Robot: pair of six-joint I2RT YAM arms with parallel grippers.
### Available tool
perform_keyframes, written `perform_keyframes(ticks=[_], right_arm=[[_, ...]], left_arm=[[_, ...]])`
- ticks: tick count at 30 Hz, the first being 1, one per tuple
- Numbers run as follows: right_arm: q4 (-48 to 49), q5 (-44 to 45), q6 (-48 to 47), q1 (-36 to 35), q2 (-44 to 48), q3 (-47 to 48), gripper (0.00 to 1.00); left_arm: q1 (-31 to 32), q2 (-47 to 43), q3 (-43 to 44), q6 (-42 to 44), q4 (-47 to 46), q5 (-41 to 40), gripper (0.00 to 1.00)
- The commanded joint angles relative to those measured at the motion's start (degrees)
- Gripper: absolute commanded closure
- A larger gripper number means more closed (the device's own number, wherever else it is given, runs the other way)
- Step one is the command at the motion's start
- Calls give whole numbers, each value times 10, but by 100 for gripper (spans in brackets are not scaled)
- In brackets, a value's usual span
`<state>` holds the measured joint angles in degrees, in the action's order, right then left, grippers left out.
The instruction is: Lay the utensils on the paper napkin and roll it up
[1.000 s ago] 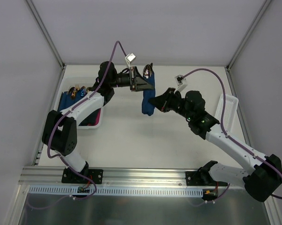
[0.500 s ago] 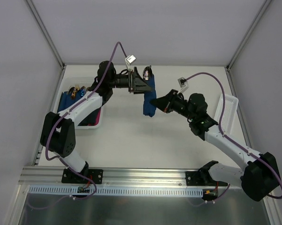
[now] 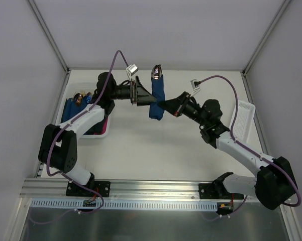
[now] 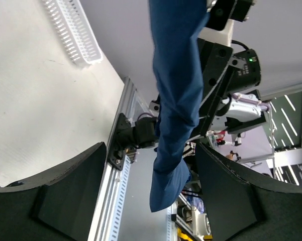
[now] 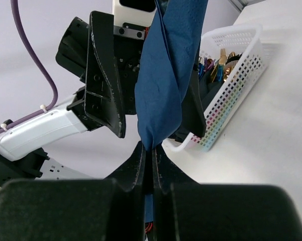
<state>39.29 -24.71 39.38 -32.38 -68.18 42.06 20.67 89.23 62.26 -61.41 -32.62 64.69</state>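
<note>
The paper napkin (image 3: pixel 157 100) is a rolled navy bundle held in the air, nearly upright, above the table's far middle. A shiny utensil head (image 3: pixel 156 73) pokes out of its top end; the rest of the utensils is hidden inside the roll. My right gripper (image 3: pixel 164 104) is shut on the roll from the right, its jaws pinching the blue paper (image 5: pixel 149 148). My left gripper (image 3: pixel 147 95) stands open just left of the roll. In the left wrist view the roll (image 4: pixel 178 90) hangs between the spread fingers (image 4: pixel 65 196) without touching them.
A white basket (image 3: pixel 101 133) at the left holds dark blue bundles and gold-tipped cutlery (image 3: pixel 79 98); it also shows behind the roll in the right wrist view (image 5: pixel 236 70). A white slotted tray (image 3: pixel 243 120) lies by the right wall.
My left gripper has opened, let go of the roll and drawn back to the left. My right gripper has kept its hold and carried the roll slightly left, turning it more upright.
</note>
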Motion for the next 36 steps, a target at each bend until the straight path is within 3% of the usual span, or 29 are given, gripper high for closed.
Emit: perform_keyframes(ticks=[1, 7, 12, 22, 25, 26, 29, 36], right_arm=[[109, -13, 25, -1, -3, 7, 100], [108, -12, 22, -9, -10, 8, 100], [112, -12, 21, -11, -11, 9, 100], [112, -16, 19, -11, -3, 8, 100], [112, -17, 18, -12, -4, 6, 100], [112, -17, 18, -12, -5, 3, 100], [111, -17, 15, -11, -5, -1, 100], [91, -16, 3, -11, 12, -11, 100]], left_arm=[[7, 7, -5, -96, -156, 27, 28], [26, 24, -12, -204, -295, 31, 32], [41, 24, -18, -191, -270, 34, 37], [42, 9, -32, -108, -152, 11, 35], [42, 12, -32, -136, -193, 13, 44], [42, 13, -32, -144, -206, 14, 53], [41, 15, -31, -169, -240, 12, 61], [40, 27, -25, -225, -304, 6, 52]])
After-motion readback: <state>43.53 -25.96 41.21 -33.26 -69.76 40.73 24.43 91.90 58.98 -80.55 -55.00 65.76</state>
